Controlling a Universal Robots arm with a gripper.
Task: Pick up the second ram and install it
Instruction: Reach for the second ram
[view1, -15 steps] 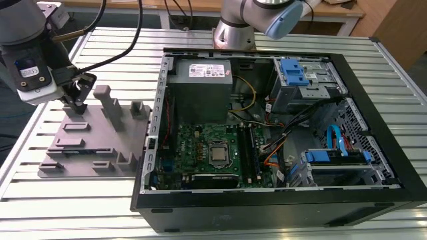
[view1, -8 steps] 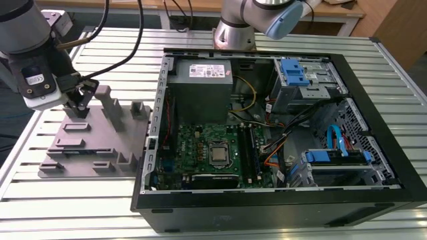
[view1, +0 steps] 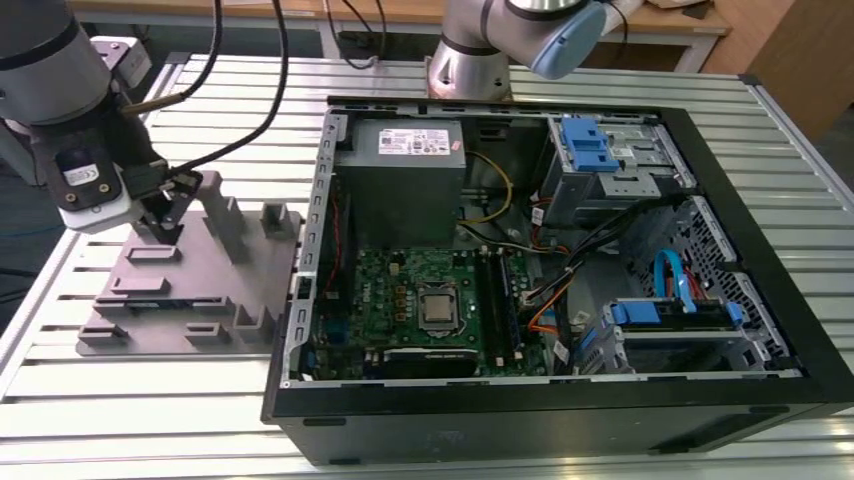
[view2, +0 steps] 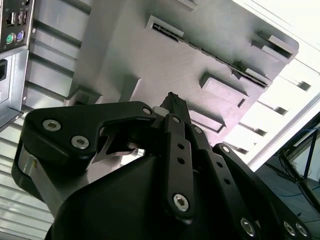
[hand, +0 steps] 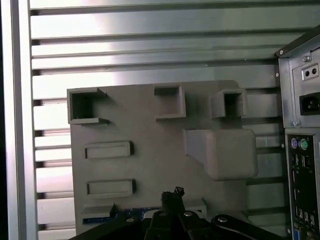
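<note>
**Operator:** Where does the claw stand, and in what state?

**Engineer:** It stands at the exterior view's left, over the grey tray. Its two fingers read as pressed together with nothing between them. In the second wrist view they meet in a single tip.

**Operator:** And the memory stick?

**Engineer:** It lies in the tray, seated between low holders, near the claw but apart from it. In the first wrist view it is a blue-green strip close to the claw's tip.

**Operator:** What is the hazard at the tray?

**Engineer:** Fingers brought down together would bear on the stick's top edge and could crack it or jam it in its holders. The raised blocks stand close, and a finger catching one would likely shift the tray. A grip off the stick's middle would probably let it tilt.

**Operator:** And further right?

**Engineer:** The computer case puts a raised wall between the tray and the circuit board, and a low carry could strike it. The slots sit just beside the processor, with loose cables near their other side. A tilted stick would likely bind in a slot, and the cables could snag it.
</note>
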